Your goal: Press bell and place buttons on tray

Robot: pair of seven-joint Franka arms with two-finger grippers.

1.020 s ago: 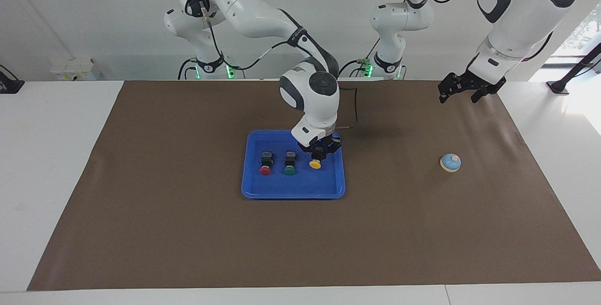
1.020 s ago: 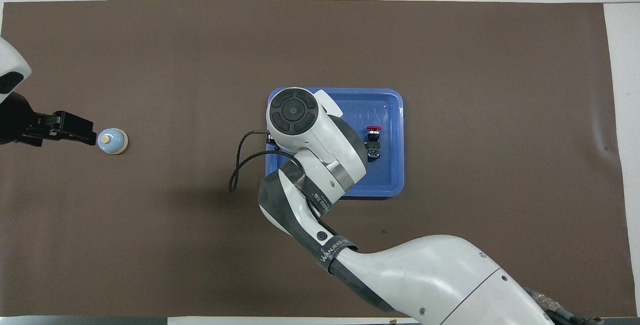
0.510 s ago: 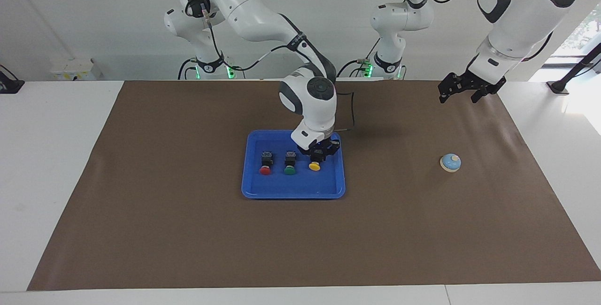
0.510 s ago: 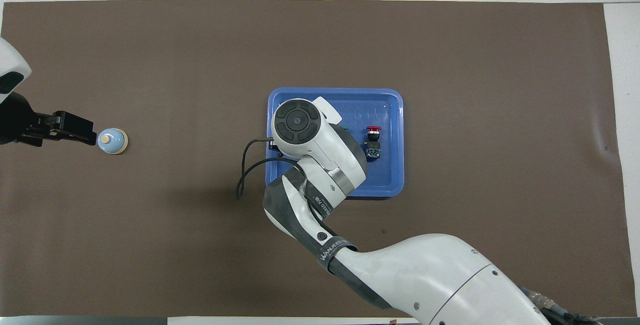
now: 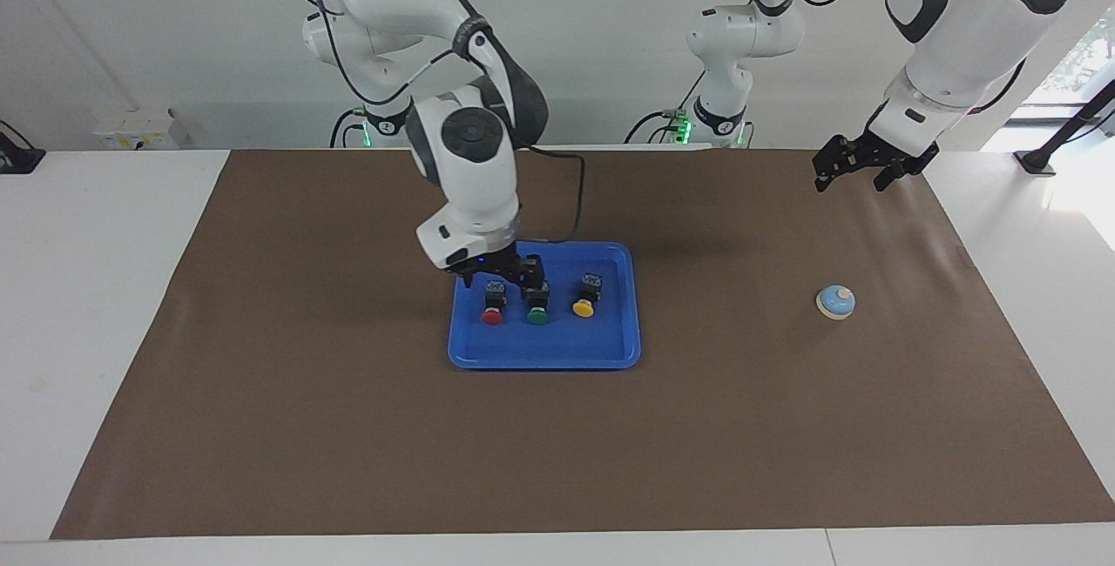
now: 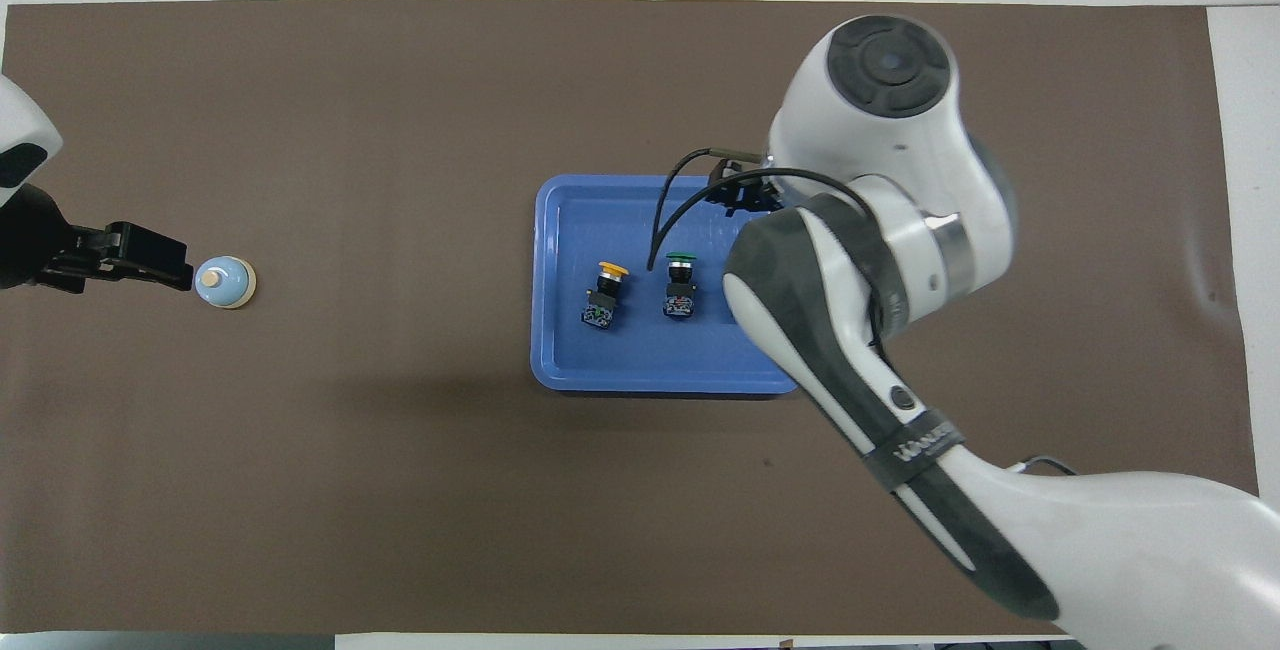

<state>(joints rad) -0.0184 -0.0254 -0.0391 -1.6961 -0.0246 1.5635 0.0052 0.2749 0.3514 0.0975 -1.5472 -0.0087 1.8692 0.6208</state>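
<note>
All three buttons lie on the bright-blue plastic tray [image 5: 544, 355]; bell press remains.
Right gripper [image 5: 498, 274] open, empty, above them; left gripper [image 5: 852, 172] open, empty.

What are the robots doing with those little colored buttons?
All three buttons, red, green and yellow, lie in a row on the blue tray. The right gripper hangs empty above the tray, fingers open. The left gripper waits, open, in the air near the little blue bell, which stands on the brown mat.
</note>
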